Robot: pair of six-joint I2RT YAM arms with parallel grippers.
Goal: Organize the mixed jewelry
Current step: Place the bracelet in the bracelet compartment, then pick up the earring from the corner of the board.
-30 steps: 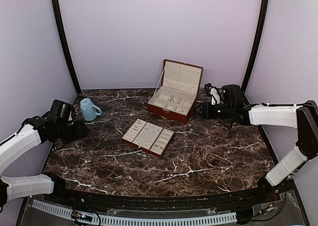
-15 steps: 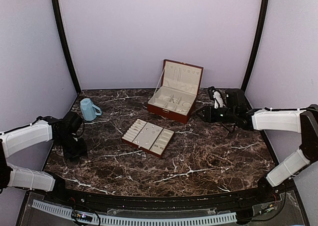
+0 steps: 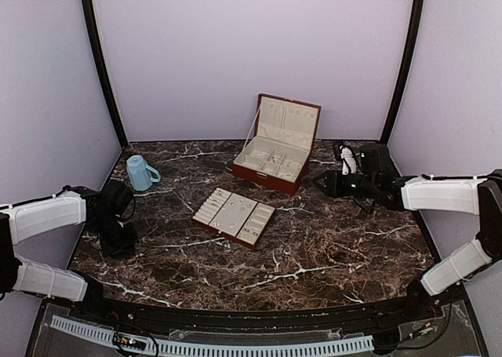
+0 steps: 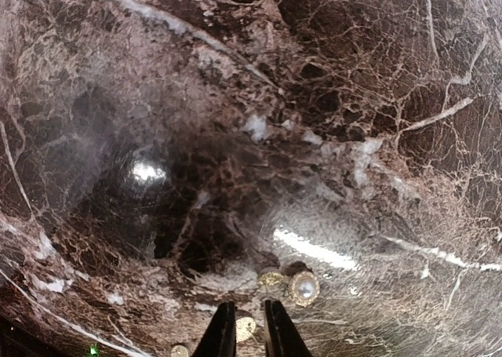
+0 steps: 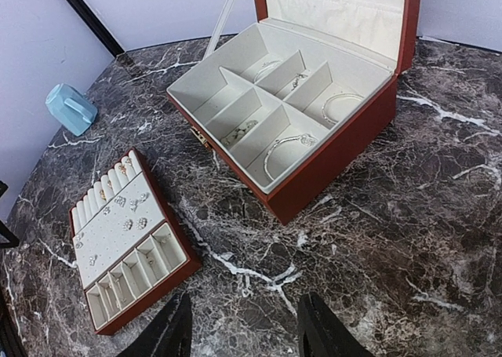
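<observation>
Left gripper (image 4: 248, 337) is pointing straight down at the marble table (image 3: 329, 239), out at the table's 9 o'clock near its left edge. The loose jewelry is sitting right under it as a tight cluster.

- A small gold piece (image 4: 245, 328) is lying in the slot between the tips.
- A pearl stud (image 4: 303, 288) is at 1 o'clock from the tips, just beside them.
- A gold stud (image 4: 271, 278) is at 12, touching or nearly touching the pearl.
- A second gold speck (image 4: 180, 351) is at 9, half cut off by the frame.

Left jaws are standing nearly together with that gold piece in the gap. I can't tell whether the pads are actually biting it or just bracketing it.

All the pieces are round specks with no long axis worth aligning to, so approach angle isn't mattering much. Centring on one piece is the whole problem, since the pearl is close enough to get nudged.

Right gripper (image 5: 247, 333) is hanging spread and empty at the table's 3 o'clock, well apart from the cluster. This is the left arm's job.

Compartment tray (image 3: 223, 234) is lying at 2 o'clock from the left gripper, with bare marble between them, so the carry path is looking open. The hinged box (image 3: 263, 180) is standing open beyond the tray. The blue cup (image 3: 140, 173) is at 12 from the gripper, near but off the likely line. The table's left edge is the tight side.
</observation>
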